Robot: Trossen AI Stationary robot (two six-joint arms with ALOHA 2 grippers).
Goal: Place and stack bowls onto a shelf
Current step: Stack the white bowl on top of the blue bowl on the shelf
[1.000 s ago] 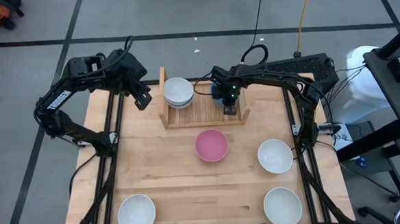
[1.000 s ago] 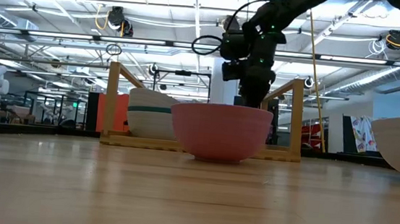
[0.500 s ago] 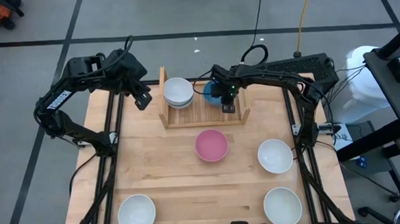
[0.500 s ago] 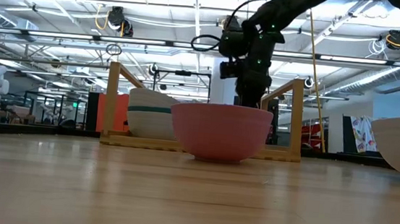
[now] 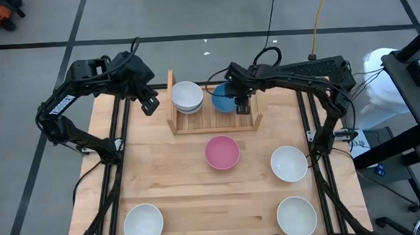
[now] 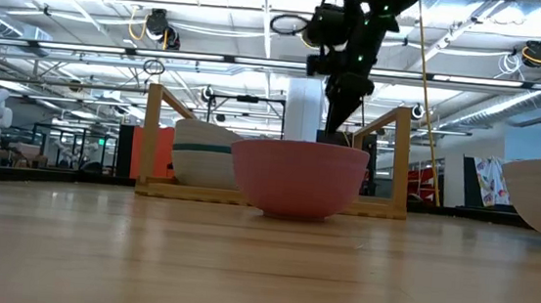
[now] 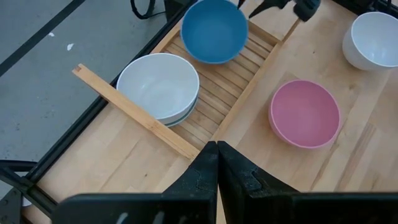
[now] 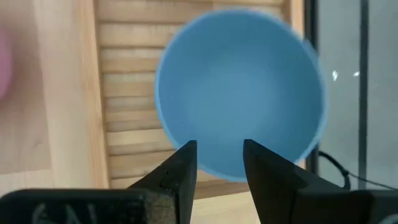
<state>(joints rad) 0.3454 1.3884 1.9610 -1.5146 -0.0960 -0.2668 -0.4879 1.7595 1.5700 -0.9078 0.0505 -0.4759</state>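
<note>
Fingers apart, the right gripper (image 5: 242,101) is hovering over the shelf (image 5: 212,122) beside the blue bowl (image 5: 224,98) — left gripper (image 5: 150,106) sitting closed just outside it.

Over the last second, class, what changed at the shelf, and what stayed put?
The right gripper has let go of the blue bowl and risen clear; its fingers are open above the bowl, which now sits uncovered on the shelf beside the stacked white bowls. The left gripper, the pink bowl and the three white bowls on the table did not move.
</note>
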